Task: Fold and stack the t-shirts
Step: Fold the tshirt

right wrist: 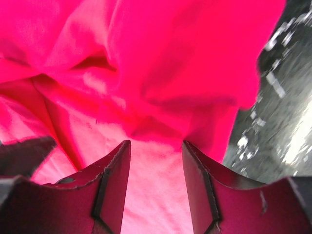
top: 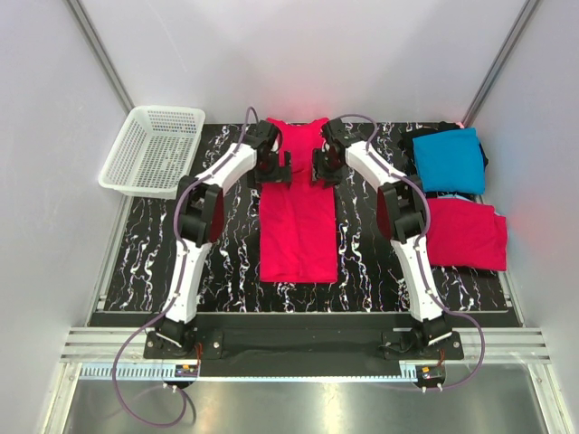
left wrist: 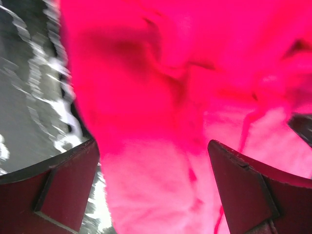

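wrist views blurred, cloth cropped | red t-shirt [top: 297, 226] far end beneath both | left gripper [top: 280, 171] wide open, empty | right gripper [top: 318, 170] narrower, unclamped

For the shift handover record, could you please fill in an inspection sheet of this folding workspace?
Surface: black, white-veined tabletop; no spills seen.
Job's things: red t-shirt at centre, folded into a long strip; turquoise t-shirt folded on a black t-shirt, far right; second red t-shirt folded, just nearer.
Clutter: white mesh basket at the far-left corner, apparently empty.
Tools: left tool open at the strip's far-left edge; right tool open, narrower, at its far-right edge.
Cables: purple cables loop from both bases, off the cloth.
Surroundings: white walls, metal corner posts.
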Robot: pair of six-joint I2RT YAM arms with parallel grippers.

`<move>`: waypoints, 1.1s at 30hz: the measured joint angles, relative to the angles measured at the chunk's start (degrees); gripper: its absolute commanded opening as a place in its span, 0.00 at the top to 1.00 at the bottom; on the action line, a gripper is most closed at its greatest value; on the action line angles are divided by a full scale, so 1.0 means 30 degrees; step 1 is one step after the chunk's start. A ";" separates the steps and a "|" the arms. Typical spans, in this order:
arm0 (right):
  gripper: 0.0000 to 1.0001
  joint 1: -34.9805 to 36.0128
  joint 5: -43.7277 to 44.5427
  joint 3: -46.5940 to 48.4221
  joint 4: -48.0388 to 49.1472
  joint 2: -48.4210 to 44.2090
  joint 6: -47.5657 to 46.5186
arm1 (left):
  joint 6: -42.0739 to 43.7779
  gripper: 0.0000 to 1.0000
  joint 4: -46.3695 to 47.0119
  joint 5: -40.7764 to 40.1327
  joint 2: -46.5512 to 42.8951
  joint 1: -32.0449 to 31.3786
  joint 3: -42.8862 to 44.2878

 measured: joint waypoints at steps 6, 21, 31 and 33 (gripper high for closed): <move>0.46 0.0670 0.0430 -0.2040 -0.0022 -0.1639 -0.0080 | -0.0015 0.01 0.0357 0.0124 -0.2040 -0.0896 -0.2251; 0.53 0.1588 0.2055 -0.9435 0.1494 -1.1074 0.0692 | -0.1515 0.01 0.2492 -0.0124 -1.0907 -0.1938 -1.0142; 1.00 0.5064 0.2033 -2.2068 0.4109 -1.5140 0.3279 | -0.4736 0.21 0.5945 0.1552 -1.3959 -0.3934 -2.0604; 1.00 0.5027 0.2091 -2.3248 0.4124 -1.5664 0.3672 | -0.5078 0.30 0.6135 0.1545 -1.3952 -0.4233 -2.1005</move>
